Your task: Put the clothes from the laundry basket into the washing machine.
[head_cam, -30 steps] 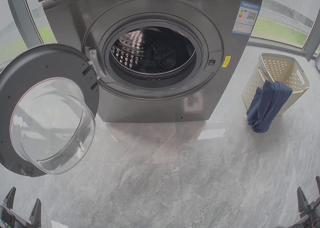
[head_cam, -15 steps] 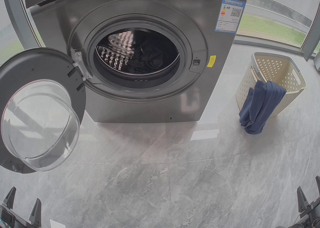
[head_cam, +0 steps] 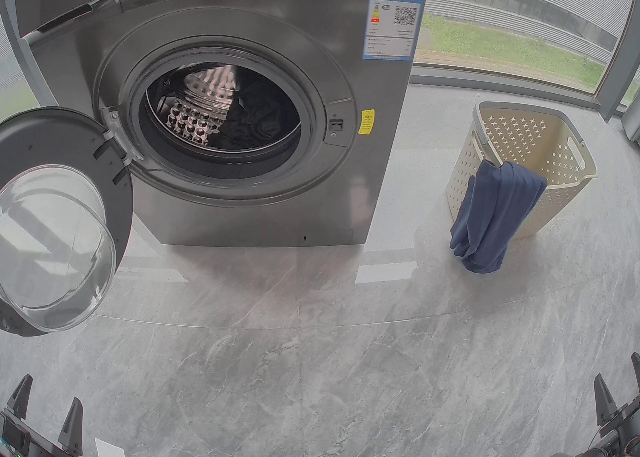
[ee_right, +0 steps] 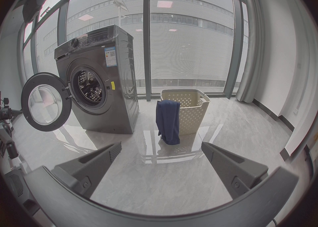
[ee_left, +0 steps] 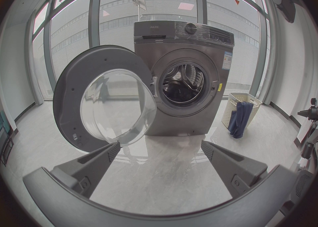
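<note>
A grey washing machine (head_cam: 220,31) stands with its round door (head_cam: 57,225) swung wide to the left. Dark clothes (head_cam: 257,115) lie inside the drum. To its right a cream laundry basket (head_cam: 533,145) sits on the floor, with a navy blue garment (head_cam: 493,215) draped over its front rim down to the floor. My left gripper (ee_left: 159,151) is open and empty, low and well back from the machine (ee_left: 185,78). My right gripper (ee_right: 159,153) is open and empty too, some way short of the basket (ee_right: 187,108) and garment (ee_right: 168,121).
Grey marble floor (head_cam: 333,358) spreads between me and the machine. Tall windows run behind the machine and basket, with a curtain (ee_right: 250,72) at the far right. The open door (ee_left: 102,98) juts out over the floor on the left.
The whole head view has shifted: machine and basket slide left in the picture, so the camera has moved sideways to the right. Both grippers keep their places at the lower corners.
</note>
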Robot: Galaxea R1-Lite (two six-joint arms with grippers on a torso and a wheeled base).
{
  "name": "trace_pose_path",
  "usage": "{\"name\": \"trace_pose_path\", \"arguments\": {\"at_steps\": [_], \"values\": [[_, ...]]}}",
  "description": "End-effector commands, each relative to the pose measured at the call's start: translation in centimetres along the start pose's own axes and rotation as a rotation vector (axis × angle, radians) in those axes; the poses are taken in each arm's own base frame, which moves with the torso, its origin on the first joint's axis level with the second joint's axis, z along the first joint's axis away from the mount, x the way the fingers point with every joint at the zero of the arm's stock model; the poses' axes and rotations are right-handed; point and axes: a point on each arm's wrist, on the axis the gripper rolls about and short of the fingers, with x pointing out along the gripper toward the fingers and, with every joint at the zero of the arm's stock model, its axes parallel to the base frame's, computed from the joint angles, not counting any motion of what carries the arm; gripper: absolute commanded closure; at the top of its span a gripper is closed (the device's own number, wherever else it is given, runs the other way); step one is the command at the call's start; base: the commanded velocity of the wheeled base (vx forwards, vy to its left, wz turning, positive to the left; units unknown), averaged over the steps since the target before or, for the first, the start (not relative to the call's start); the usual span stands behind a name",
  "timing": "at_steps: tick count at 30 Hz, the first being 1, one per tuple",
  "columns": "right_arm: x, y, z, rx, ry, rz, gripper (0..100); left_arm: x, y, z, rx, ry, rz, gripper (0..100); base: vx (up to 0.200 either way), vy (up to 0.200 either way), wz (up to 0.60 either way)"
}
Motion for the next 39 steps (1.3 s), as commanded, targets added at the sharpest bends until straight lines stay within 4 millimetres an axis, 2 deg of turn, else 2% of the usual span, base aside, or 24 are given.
{"name": "trace_pose_path", "arguments": {"at_steps": [1, 24, 33, 39], "values": [[0.01, 0.0, -0.48, 0.0, 0.002, 0.0, 0, 0.05, 0.01, -0.51, 0.0, 0.007, 0.0, 0, 0.0, -0.2, 0.0], [0.01, 0.0, -0.48, 0.0, 0.002, 0.0, 0, 0.06, 0.01, -0.52, 0.001, 0.01, -0.002, 0, 0.0, -0.2, 0.0], [0.01, 0.0, -0.48, 0.0, 0.002, -0.001, 0, 0.06, 0.01, -0.52, 0.001, 0.01, -0.002, 0, 0.0, 0.0, 0.0], [0.01, 0.0, -0.48, 0.0, 0.002, 0.0, 0, 0.06, 0.01, -0.52, -0.003, 0.01, -0.002, 0, 0.0, -0.2, 0.0]]}}
